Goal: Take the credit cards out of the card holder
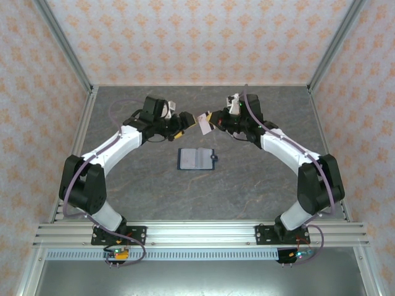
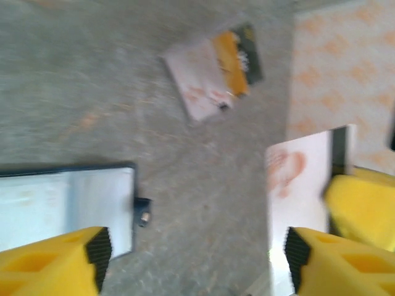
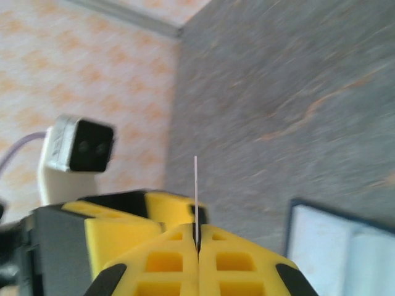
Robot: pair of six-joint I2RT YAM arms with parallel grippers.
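I am clamping one card (image 3: 195,185) with right tool (image 3: 197,239); left tool (image 2: 194,248) released. Left wrist is showing three piled cards (image 2: 210,77), one holder (image 2: 68,209).

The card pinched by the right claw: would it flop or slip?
Probably stiff: edge-on, the card stands straight above the shut right gripper. Being so thin, it is likely very light. Held by one edge only, it might pivot or slip.

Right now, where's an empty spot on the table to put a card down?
Bare table lies between the holder and the near rail, and along the back wall. Crowded just beyond the holder: the left gripper meets the right gripper, which pinches a card, near the pile.
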